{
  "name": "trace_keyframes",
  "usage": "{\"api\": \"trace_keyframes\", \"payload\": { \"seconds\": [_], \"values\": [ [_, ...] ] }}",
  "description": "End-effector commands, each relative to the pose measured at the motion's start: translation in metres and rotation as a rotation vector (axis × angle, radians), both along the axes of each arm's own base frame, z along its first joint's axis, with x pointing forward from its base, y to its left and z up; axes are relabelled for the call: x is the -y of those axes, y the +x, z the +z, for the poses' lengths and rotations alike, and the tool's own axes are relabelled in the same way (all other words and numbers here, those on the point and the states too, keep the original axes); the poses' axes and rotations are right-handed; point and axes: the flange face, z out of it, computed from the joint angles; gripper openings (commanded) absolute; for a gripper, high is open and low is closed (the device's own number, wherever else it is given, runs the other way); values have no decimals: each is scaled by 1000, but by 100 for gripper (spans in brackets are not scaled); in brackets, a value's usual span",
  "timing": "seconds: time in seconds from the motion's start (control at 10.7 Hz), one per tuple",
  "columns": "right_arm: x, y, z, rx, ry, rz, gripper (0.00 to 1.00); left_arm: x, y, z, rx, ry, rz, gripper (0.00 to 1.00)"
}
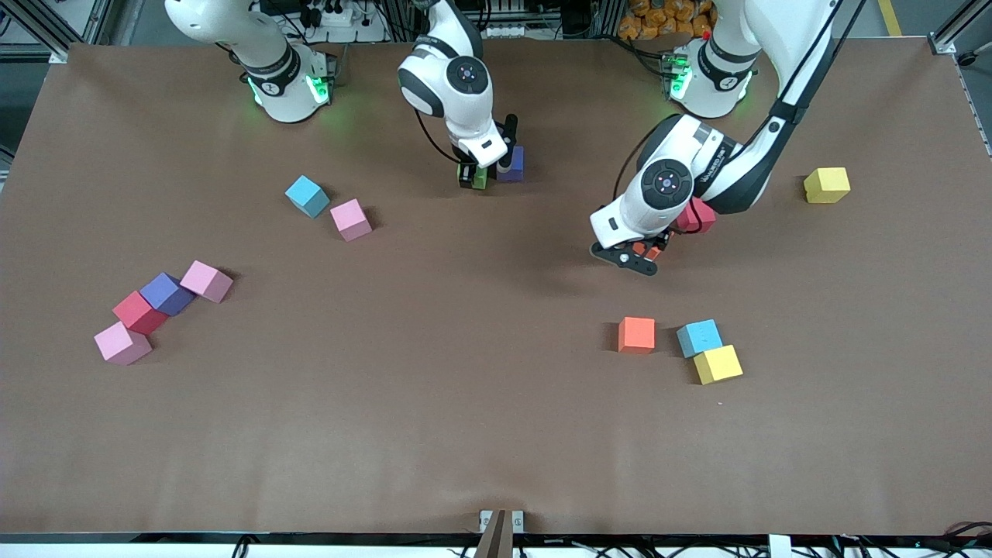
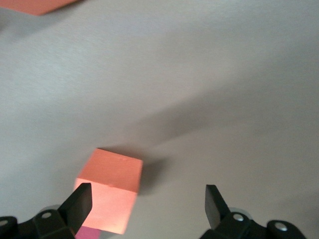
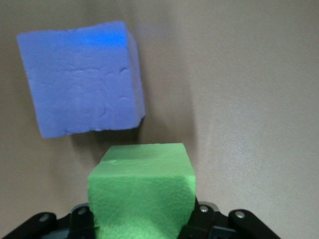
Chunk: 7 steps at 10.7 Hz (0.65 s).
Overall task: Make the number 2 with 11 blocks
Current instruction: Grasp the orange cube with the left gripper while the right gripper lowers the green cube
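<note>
Right pincer [image 3: 142,224] clamps the green block [image 3: 142,194] beside the purple block [image 3: 82,79], near the tabletop's robot edge — probably starting the digit; left pincer [image 2: 147,204], apart, over an orange block [image 2: 110,189].

Brown matte surface [image 1: 496,434]. Landmark: the orange block [image 1: 636,335].

Just beside it, toward the left arm's end, a light blue block [image 1: 699,338]; touching that one and nearer the camera, a yellow block [image 1: 718,364]. Farther from the camera than the landmark, a red block [image 1: 695,216], partly hidden under the left arm, and a second yellow block [image 1: 826,185], well apart.

Toward the right arm's end: a purple block [image 1: 511,164], farther from the camera; a second light blue block [image 1: 307,196] beside a pink block [image 1: 351,219]. Well apart, a touching row: pink [image 1: 206,280], purple [image 1: 167,294], red [image 1: 139,312], pink [image 1: 122,342].
</note>
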Motion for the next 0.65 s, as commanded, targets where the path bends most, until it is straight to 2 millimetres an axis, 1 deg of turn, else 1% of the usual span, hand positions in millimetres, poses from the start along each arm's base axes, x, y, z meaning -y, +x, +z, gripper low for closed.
{"api": "trace_keyframes", "payload": {
  "seconds": [0.0,0.19,0.28,0.37,0.56],
  "values": [
    [-5,-8,0,17,2,-21,12,-8,-3,8,19,29,-52,100],
    [-9,-14,-3,22,7,-15,12,-35,0,2,8,39,-84,100],
    [-10,-13,-4,31,19,-14,12,-43,-8,-3,7,37,-112,100],
    [-13,-17,-7,37,26,-4,12,-51,-11,-5,7,38,-116,100],
    [-14,-19,-10,40,23,4,12,-54,-18,-14,2,36,-123,100]
  ]
}}
